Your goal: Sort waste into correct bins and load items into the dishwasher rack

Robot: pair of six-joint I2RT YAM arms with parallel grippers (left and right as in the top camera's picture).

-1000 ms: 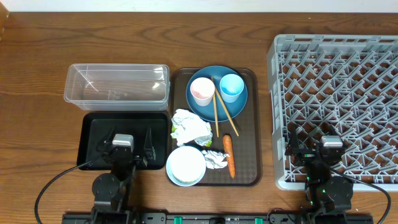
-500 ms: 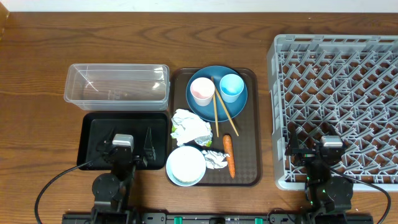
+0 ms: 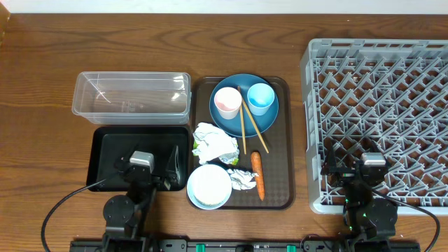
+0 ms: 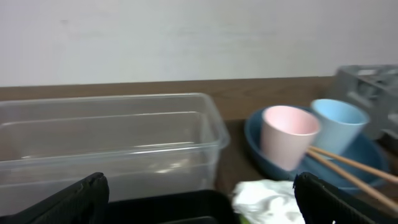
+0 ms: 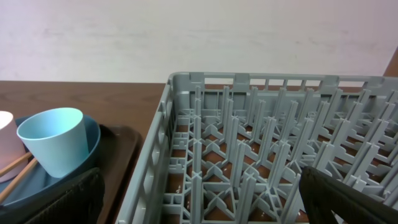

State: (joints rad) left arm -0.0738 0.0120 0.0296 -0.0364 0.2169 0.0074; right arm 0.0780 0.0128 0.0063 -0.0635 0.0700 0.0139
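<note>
On the brown serving tray lie a white paper wad with a green wrapper (image 3: 215,143), a smaller wad (image 3: 243,179) and a carrot (image 3: 257,173). The blue plate (image 3: 238,120) carries a pink cup (image 3: 227,103), a light blue cup (image 3: 260,98) and two chopsticks (image 3: 244,129). A white bowl (image 3: 209,186) sits at the tray's front left. My left gripper (image 3: 148,166) hangs open over the black bin (image 3: 105,157), facing the clear tub (image 4: 112,143) and the wad (image 4: 267,198). Open too, my right gripper (image 3: 372,173) is over the front edge of the grey rack (image 5: 280,143).
The brown tray (image 3: 280,168) lies between the bins and the rack. The clear tub (image 3: 131,96) stands behind the black bin. A pale wall runs along the table's far edge. Cables trail from both arms at the front.
My left gripper has swung slightly to the right, toward the tray. The right gripper and all the objects have not moved.
</note>
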